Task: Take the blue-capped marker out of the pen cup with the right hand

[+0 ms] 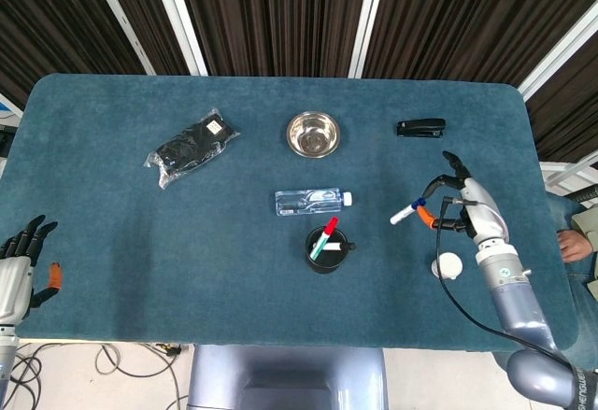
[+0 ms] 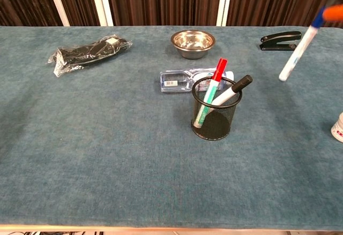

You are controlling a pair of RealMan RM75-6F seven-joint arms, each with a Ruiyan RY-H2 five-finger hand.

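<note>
The marker [image 1: 407, 212] is out of the cup [image 1: 326, 250] now, up in the air well to the cup's right, tilted with its white end hanging lower. The right hand [image 1: 464, 208] pinches it at the blue cap, other fingers spread. A red-capped and a black-capped marker lean in the cup. The left hand [image 1: 21, 265] sits at the table's [image 1: 140, 270] near-left edge, fingers apart, holding nothing.

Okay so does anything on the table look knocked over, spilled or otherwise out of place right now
Only the clear water bottle lies on its side, just behind the pen cup; nothing looks spilled. The blue-capped marker is out of the cup, held tilted in the air by the right hand, as the task intends. A small white container stands near that hand.
</note>
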